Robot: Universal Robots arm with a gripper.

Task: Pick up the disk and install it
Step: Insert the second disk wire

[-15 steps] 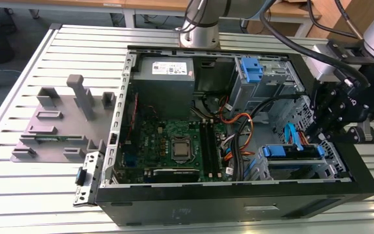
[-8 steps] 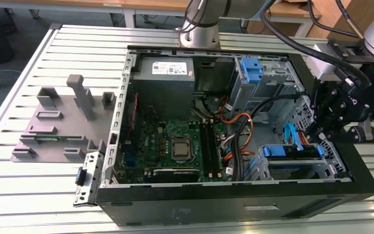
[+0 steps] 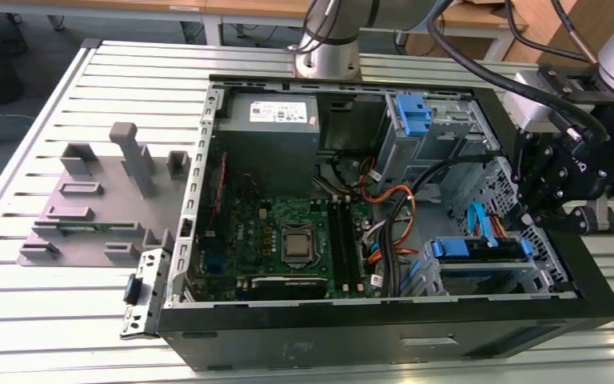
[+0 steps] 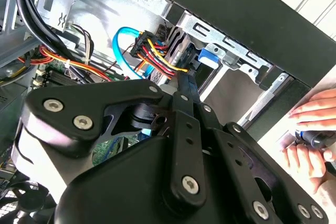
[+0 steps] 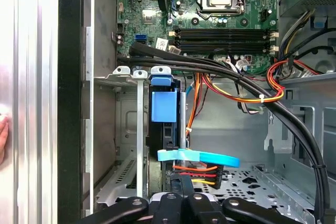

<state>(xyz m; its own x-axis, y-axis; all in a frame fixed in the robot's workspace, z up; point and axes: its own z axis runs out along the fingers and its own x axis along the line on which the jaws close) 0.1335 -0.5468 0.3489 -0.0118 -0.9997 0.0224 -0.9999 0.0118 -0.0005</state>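
- While the case is lying open, the disk is sitting edge-on in its cage.
- Gripper is hovering at the disk's cabled end; finger state: shut.
- Risk: cables are crowding the gripper, so snagging looks possible.

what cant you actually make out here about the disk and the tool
- Tool fingertips: these can be made out, and they are shut.
- Disk: in the first wrist view it sits edge-on in the drive cage; its label face is hidden.
- Disk connectors: the light blue cable crosses them.
- Person's hand: cut off by the second wrist view's edge.
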